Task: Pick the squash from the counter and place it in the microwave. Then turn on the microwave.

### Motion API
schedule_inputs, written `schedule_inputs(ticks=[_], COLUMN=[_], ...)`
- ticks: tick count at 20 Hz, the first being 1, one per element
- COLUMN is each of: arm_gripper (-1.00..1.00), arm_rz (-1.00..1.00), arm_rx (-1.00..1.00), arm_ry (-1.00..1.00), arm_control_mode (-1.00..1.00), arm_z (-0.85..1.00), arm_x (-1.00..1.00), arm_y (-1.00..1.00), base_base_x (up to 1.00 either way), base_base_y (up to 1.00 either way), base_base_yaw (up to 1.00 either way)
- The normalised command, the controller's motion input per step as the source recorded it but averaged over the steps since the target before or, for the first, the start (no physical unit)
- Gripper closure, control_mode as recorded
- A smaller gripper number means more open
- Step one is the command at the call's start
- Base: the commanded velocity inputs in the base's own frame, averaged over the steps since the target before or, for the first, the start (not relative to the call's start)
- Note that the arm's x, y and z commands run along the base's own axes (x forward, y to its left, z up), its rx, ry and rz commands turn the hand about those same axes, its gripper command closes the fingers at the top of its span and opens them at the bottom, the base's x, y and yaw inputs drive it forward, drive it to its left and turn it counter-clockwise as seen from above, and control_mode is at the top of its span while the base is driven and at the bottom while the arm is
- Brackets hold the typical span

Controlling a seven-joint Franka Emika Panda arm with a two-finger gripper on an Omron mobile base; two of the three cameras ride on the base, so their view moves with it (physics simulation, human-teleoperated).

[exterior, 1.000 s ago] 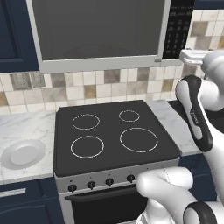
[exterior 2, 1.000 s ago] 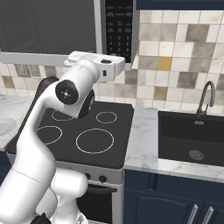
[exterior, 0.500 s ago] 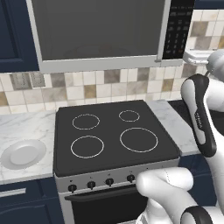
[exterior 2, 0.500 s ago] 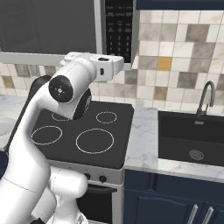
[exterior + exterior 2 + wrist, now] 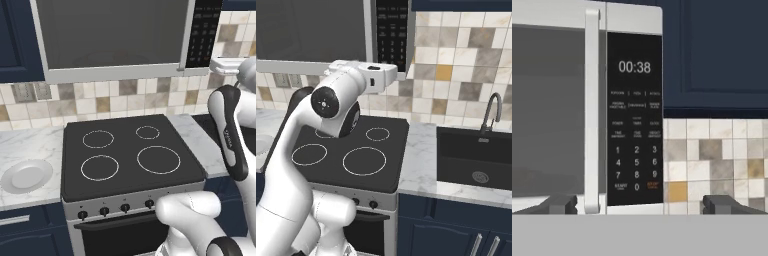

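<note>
Two dark fingers point(image 5: 640, 204) stand spread wide at the bottom of the hand view, one tip point(image 5: 559, 204) low before the microwave point(image 5: 572, 110) door, the other point(image 5: 722, 204) before the tiled wall; nothing lies between them and they touch nothing. They face the black keypad strip point(image 5: 635, 120), whose display reads 00:38, and the vertical grey door handle point(image 5: 592, 110) just left of it. The door is shut.

In the left base view no squash can be seen behind the dark glass. The small key labels are too blurred to read.

The arm point(image 5: 331, 105) rises from the base, bends at a round dark joint and reaches its white hand point(image 5: 378, 75) level toward the microwave's lower right corner, above the black stovetop point(image 5: 351, 152). In the left base view the hand is cut off by the right edge. A white plate point(image 5: 26, 176) lies on the marble bench point(image 5: 30, 145), left of the stovetop; a dark sink point(image 5: 476, 157) sits to the right.
</note>
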Motion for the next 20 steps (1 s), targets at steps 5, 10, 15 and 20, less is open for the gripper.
schedule_inputs(ticks=[5,10,15,20], arm_gripper=[-1.00,-1.00,-1.00,-1.00], arm_rz=[0.00,0.00,0.00,0.03], arm_rx=[0.00,0.00,-0.01,0.00], arm_ry=[0.00,0.00,0.00,0.04], arm_control_mode=[-1.00,-1.00,-1.00,-1.00], arm_z=[-0.09,-0.19,-0.19,-0.18], arm_x=[-0.03,-0.08,-0.02,0.00], arm_y=[-0.01,-0.09,0.00,0.00], base_base_x=[0.00,0.00,0.00,0.00], base_base_y=[0.00,0.00,0.00,0.00], base_base_yaw=[0.00,0.00,0.00,0.00])
